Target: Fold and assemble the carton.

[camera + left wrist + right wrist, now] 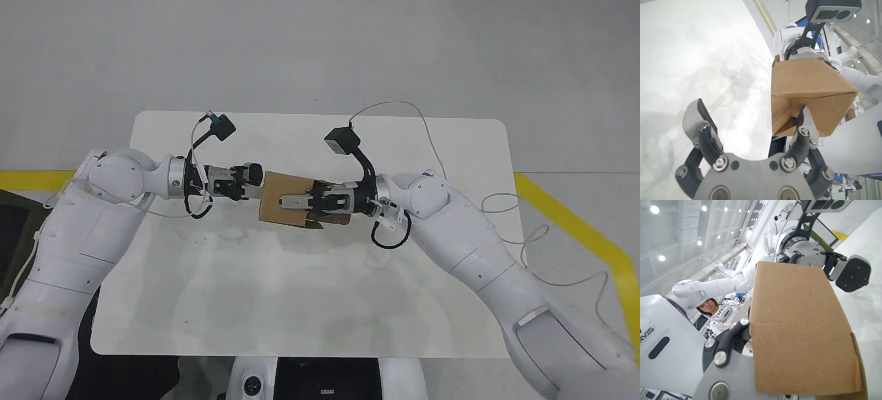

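So the right tool is clamped on one end of the carton, holding it over the tabletop — brown cardboard, already squared up into a box shape. The left tool sits at the opposite end with its fingers spread wide and nothing gripped — one fingertip pokes just inside the carton's open end, next to a tucked-in flap.

A robotics lab hall, with high ceiling lights and yellow floor tape.
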Robot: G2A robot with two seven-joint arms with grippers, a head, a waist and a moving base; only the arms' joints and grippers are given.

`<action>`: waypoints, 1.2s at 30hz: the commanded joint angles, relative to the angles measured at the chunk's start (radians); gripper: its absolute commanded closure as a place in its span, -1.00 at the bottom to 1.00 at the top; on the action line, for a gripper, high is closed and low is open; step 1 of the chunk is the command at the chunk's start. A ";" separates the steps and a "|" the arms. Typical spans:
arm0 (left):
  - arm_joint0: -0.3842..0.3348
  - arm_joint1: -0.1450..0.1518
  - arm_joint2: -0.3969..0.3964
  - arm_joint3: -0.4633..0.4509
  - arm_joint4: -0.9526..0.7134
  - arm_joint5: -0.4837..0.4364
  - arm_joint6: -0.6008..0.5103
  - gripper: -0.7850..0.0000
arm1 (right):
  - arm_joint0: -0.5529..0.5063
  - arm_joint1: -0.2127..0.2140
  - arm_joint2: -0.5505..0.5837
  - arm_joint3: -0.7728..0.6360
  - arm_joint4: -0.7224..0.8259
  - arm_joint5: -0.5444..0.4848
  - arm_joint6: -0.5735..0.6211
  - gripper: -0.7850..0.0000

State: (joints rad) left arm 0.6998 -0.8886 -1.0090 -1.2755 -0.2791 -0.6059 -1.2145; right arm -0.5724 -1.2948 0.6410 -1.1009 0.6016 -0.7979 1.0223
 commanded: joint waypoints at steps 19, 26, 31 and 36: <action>-0.029 0.009 0.018 0.053 -0.039 -0.019 0.019 -1.00 | 0.013 0.009 -0.020 0.062 -0.001 0.026 0.026 1.00; -0.032 0.025 -0.016 0.038 0.027 -0.055 0.055 -1.00 | 0.027 0.014 -0.019 0.145 0.000 0.105 0.105 1.00; -0.015 0.041 -0.023 -0.033 0.156 -0.141 0.141 -1.00 | 0.046 0.004 -0.033 0.201 0.005 0.161 0.161 1.00; 0.006 0.060 -0.032 -0.073 0.333 -0.242 0.242 -1.00 | 0.076 -0.023 -0.063 0.290 0.001 0.190 0.190 1.00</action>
State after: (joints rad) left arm 0.7034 -0.8322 -1.0386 -1.3415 0.0020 -0.8267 -0.9945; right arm -0.5005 -1.3125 0.5830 -0.8275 0.6001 -0.6102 1.2098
